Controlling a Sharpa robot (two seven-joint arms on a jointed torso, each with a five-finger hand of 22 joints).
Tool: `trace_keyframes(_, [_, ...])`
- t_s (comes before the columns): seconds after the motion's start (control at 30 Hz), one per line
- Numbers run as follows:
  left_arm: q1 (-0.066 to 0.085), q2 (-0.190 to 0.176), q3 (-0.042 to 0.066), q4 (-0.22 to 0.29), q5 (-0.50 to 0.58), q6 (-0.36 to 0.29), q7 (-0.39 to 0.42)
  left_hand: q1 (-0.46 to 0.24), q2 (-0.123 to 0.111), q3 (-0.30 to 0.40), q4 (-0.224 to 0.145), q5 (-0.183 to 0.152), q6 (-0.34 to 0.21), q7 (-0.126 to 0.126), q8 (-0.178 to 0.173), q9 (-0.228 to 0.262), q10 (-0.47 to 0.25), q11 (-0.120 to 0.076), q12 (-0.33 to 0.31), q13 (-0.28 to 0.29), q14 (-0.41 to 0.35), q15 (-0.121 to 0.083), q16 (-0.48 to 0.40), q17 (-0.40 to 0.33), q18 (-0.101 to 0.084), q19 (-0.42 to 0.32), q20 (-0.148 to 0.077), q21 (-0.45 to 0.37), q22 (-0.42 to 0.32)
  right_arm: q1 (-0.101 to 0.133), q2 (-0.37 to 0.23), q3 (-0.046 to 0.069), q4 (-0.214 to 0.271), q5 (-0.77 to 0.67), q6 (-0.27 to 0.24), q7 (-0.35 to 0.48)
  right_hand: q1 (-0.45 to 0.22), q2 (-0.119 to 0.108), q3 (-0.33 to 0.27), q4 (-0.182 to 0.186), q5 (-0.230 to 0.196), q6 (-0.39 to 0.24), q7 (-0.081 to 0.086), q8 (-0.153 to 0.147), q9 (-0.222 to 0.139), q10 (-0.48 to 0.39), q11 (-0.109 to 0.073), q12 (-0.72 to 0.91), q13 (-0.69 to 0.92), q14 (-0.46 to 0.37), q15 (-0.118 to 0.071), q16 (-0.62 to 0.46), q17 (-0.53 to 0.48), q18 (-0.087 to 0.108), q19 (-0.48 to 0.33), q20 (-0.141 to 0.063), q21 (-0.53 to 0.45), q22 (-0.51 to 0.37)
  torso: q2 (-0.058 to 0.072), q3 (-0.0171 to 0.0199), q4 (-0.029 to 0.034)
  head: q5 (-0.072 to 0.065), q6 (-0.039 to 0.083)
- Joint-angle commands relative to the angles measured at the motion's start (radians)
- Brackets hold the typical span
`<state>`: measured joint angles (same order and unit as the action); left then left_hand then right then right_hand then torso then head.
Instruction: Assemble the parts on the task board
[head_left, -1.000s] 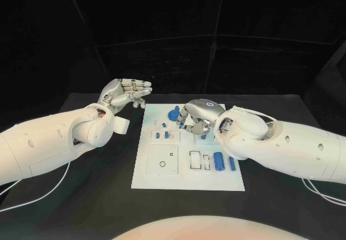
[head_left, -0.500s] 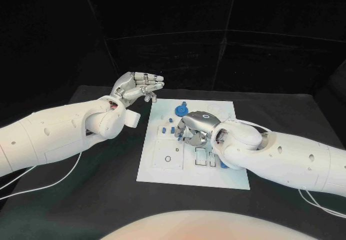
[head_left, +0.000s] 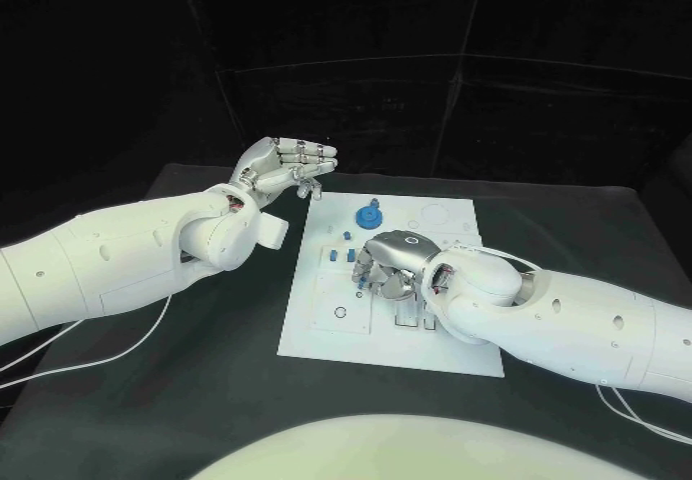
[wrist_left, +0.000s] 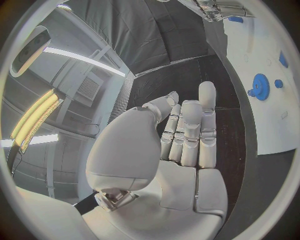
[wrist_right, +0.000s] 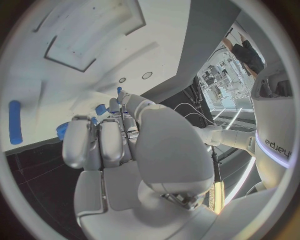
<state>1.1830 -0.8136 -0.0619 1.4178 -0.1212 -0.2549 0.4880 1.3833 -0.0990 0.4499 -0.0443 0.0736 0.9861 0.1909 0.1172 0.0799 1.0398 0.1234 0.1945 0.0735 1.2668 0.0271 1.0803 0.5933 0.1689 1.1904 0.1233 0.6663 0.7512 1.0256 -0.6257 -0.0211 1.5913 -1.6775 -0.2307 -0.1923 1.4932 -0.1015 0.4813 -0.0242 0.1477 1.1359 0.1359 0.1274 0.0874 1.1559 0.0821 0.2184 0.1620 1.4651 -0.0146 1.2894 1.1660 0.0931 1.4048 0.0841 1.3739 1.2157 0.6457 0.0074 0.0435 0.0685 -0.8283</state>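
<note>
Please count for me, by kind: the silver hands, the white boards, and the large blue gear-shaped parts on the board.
Silver hands: 2 (left hand, right hand)
White task board: 1
Large blue gear: 1
Total: 4

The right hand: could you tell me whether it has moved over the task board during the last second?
Yes. The right hand has moved toward the robot along the task board, away from the blue gear at the far end.
</note>
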Motion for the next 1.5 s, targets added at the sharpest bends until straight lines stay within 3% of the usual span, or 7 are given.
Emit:
trace_keyframes(0.03, [0.002, 0.002, 0.001, 0.001, 0.004, 0.013, 0.003, -0.009, 0.0, -0.007, -0.002, 0.005, -0.003, 0.002, 0.0, -0.001, -0.007, -0.001, 0.003, -0.001, -0.006, 0.001, -0.002, -0.001, 0.014, -0.004, 0.001, -0.005, -0.001, -0.002, 0.002, 0.0, 0.0, -0.015, 0.024, 0.009, -0.01, 0.0, -0.001, -0.008, 0.004, 0.002, 0.005, -0.007, 0.0, 0.026, -0.016, 0.006, 0.001, 0.038, -0.004, -0.006, -0.002, -0.019, 0.002, 0.0, 0.005, -0.001, 0.0, -0.0003, 0.0005, 0.002, -0.003])
trace_keyframes(1.37, [0.002, 0.004, 0.001, -0.006, 0.004, 0.02, -0.002, -0.01, 0.0, -0.008, -0.001, 0.005, -0.003, 0.002, 0.0, -0.001, -0.009, 0.0, 0.005, -0.001, -0.007, 0.002, -0.002, -0.003, 0.014, -0.004, 0.002, -0.006, -0.002, -0.008, 0.014, -0.003, -0.012, -0.023, 0.069, 0.009, -0.02, 0.0, -0.001, -0.009, 0.003, 0.003, 0.006, -0.008, 0.001, 0.025, -0.015, 0.004, 0.001, 0.038, -0.003, -0.007, -0.003, -0.018, 0.001, 0.001, 0.004, -0.002, 0.0, -0.0008, 0.0, 0.008, -0.01])
trace_keyframes(1.5, [0.002, 0.004, 0.001, -0.007, 0.004, 0.021, -0.003, -0.01, 0.0, -0.008, -0.001, 0.005, -0.003, 0.002, 0.0, -0.001, -0.009, 0.0, 0.005, -0.001, -0.007, 0.002, -0.002, -0.003, 0.014, -0.004, 0.002, -0.006, -0.002, -0.008, 0.014, -0.02, -0.009, -0.024, 0.069, 0.009, -0.023, 0.0, -0.002, -0.009, 0.003, 0.003, 0.006, -0.008, 0.001, 0.025, -0.015, 0.004, 0.001, 0.038, -0.003, -0.007, -0.004, -0.018, 0.0, 0.001, 0.004, -0.003, 0.0, -0.0004, -0.0006, 0.008, -0.01])
